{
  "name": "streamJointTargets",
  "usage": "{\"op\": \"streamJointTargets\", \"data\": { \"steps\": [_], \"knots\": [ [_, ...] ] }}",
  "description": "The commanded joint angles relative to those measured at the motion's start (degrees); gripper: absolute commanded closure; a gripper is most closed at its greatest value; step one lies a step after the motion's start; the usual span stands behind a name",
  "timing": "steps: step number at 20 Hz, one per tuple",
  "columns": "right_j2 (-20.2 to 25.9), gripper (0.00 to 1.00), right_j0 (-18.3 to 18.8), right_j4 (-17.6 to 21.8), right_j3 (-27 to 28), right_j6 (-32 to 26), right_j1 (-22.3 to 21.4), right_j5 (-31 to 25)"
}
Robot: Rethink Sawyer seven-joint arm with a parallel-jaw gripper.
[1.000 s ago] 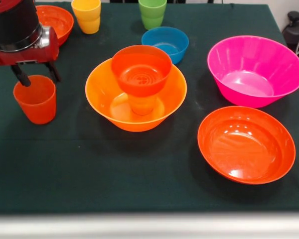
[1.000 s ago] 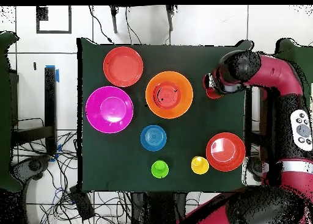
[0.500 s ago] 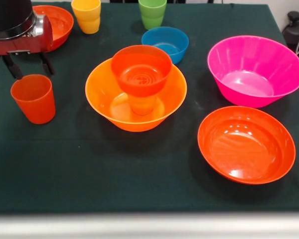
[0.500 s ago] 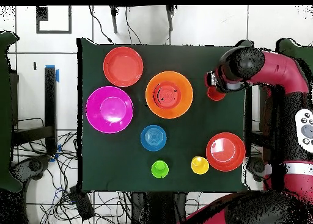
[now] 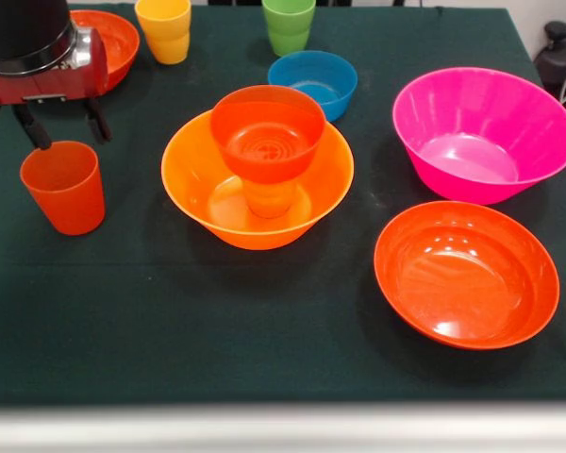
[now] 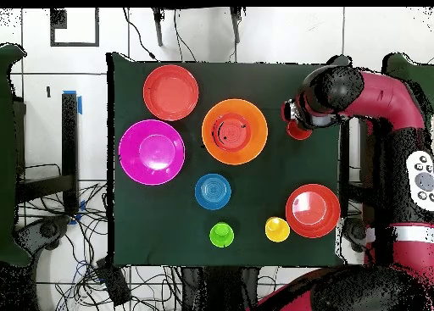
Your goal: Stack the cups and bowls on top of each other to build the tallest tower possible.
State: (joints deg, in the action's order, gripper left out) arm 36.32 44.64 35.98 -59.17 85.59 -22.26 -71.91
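We see the end effector (image 5: pixel 64 121) hanging just above the red-orange cup (image 5: pixel 63 186), its two dark fingers (image 5: pixel 30 126) spread apart and touching nothing, so it is released. That cup stands upright on the tabletop (image 5: pixel 264 311) near one side edge, beside the large orange bowl (image 5: pixel 258 179). Inside that bowl an orange cup (image 5: pixel 269 198) stands with a small red-orange bowl (image 5: pixel 268 132) balanced on top: this is the tower so far.

We judge the risks as follows. If the fingers come down off-centre, one tip may strike the rim and tip the light cup over, or push it toward the edge. If the cup is carried to the tower, the small bowl perched on a narrow cup looks easy to dislodge; a sideways nudge or a hard set-down could topple it into the big bowl.

The front view shows the heights: the bowl raised on its cup and the gap between fingers and cup rim. It also shows the yellow cup (image 5: pixel 164 28) and green cup (image 5: pixel 289 25) near the far edge. The overhead view hides part of the red-orange cup (image 6: pixel 298 130) under the arm, but it lays out the whole tabletop plainly, with the magenta bowl (image 6: pixel 152 152), the blue bowl (image 6: pixel 213 191) and both wide red-orange bowls (image 6: pixel 171 92) at opposite corners.
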Motion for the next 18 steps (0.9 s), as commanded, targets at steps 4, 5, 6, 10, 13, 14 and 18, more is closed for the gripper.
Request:
{"op": "streamJointTargets", "data": {
  "steps": [4,5,6,10,13,14,18],
  "knots": [
    [-2.2,0.00,-3.3,0.9,-7.1,-5.2,0.5,1.6],
    [-2.3,0.00,-3.3,1.0,-7.2,-5.2,0.4,1.6],
    [-2.2,0.00,-3.3,1.0,-7.3,-5.3,0.5,1.7],
    [-2.4,0.00,-2.7,1.5,-7.7,-6.4,0.4,1.6],
    [-2.3,0.00,-2.4,1.8,-7.6,-7.2,0.7,1.8],
    [-2.3,0.00,-2.3,2.0,-7.4,-7.4,0.8,1.8],
    [-2.5,0.00,-2.5,2.8,-6.2,-8.4,0.9,0.9]
  ]
}}
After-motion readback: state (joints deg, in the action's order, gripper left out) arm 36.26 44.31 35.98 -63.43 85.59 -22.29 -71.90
